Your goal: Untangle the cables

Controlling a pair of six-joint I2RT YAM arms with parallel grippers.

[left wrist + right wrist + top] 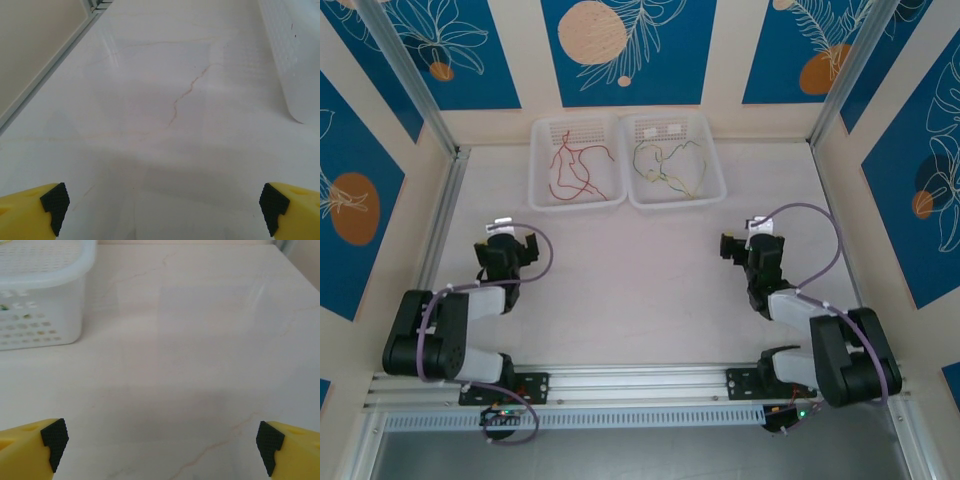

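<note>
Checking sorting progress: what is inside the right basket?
Green and yellow cables lie loose in the right basket, crossing each other. Whether they are knotted where they cross is too small to tell.

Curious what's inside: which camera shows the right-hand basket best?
The top external view: it looks straight down into the right basket, so the yellow and green cables inside are plain. The right wrist view catches its perforated side wall and rim.
</note>
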